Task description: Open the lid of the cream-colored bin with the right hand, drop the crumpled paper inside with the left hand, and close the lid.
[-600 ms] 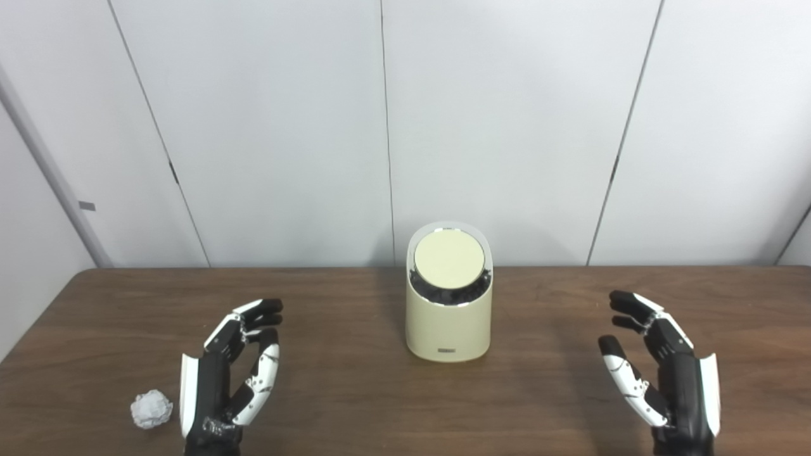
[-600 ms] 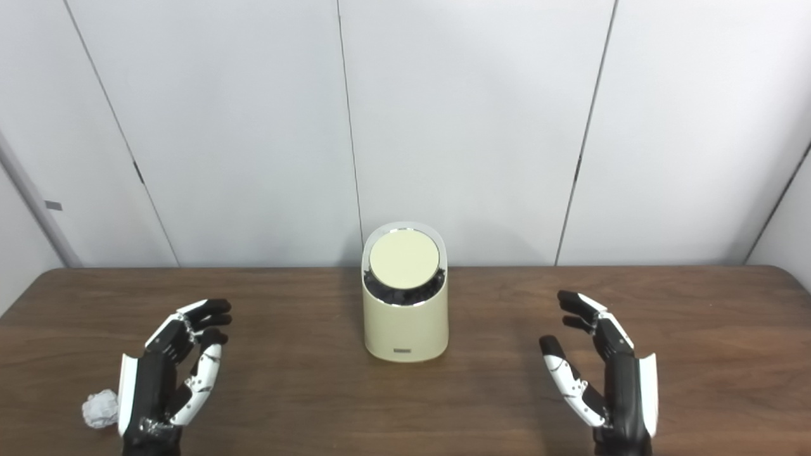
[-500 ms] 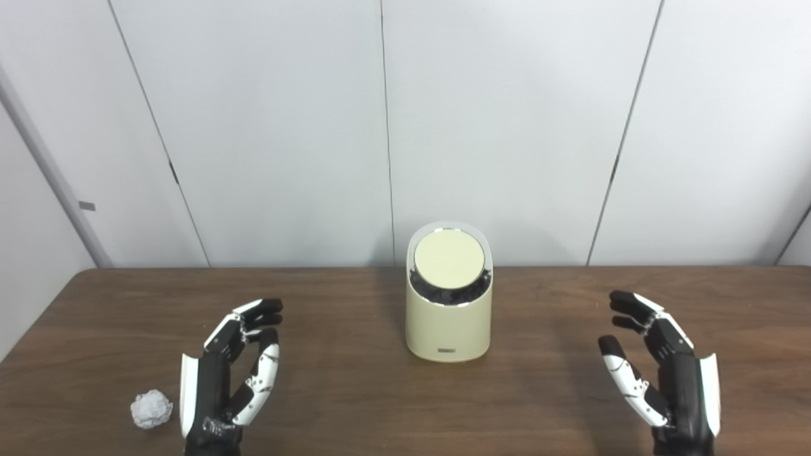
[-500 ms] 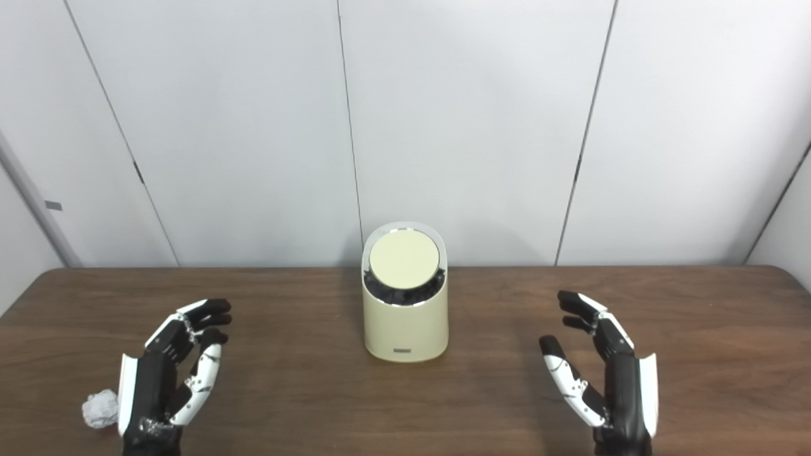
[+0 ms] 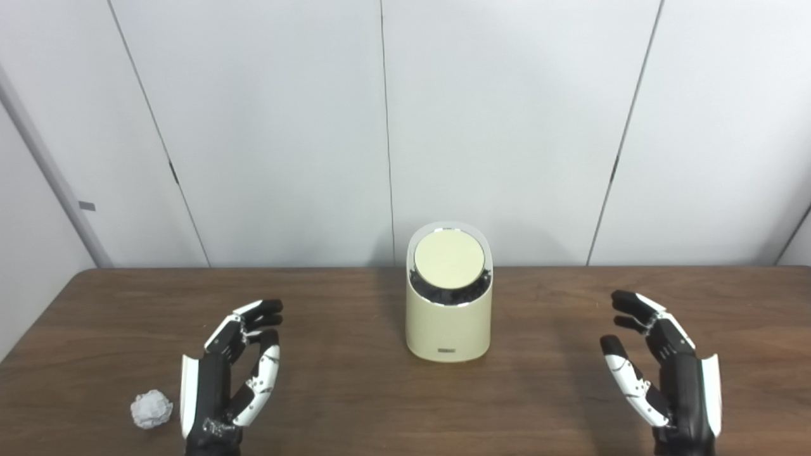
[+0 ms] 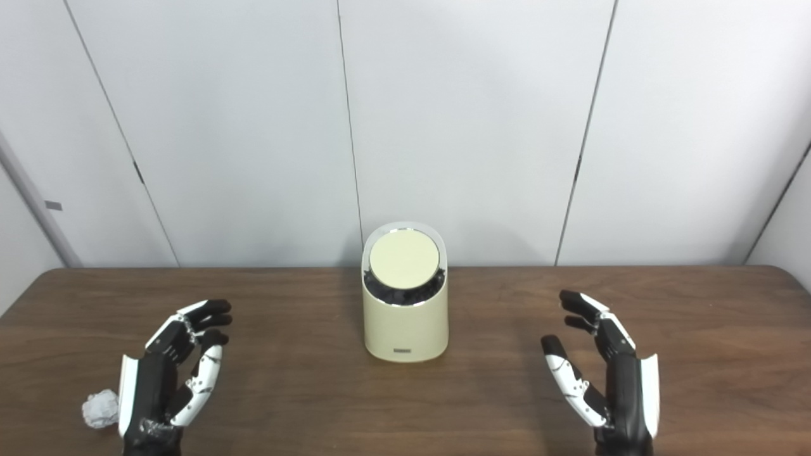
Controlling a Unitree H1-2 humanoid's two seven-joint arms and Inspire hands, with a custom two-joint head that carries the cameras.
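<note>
The cream-colored bin (image 5: 448, 326) stands upright mid-table, near the back edge. Its round lid (image 5: 448, 258) is tilted toward me, with a dark liner showing below it. A crumpled white paper ball (image 5: 151, 409) lies on the table at the front left. My left hand (image 5: 229, 373) is open just right of the paper, apart from it and holding nothing. My right hand (image 5: 659, 370) is open at the front right, well away from the bin.
The brown wooden table (image 5: 355, 386) spans the view. White wall panels (image 5: 507, 126) rise right behind its back edge. The table's left edge (image 5: 28, 339) runs well to the left of the paper ball.
My right hand has shifted very slightly to the right. The left hand, the bin and the paper have not moved.
</note>
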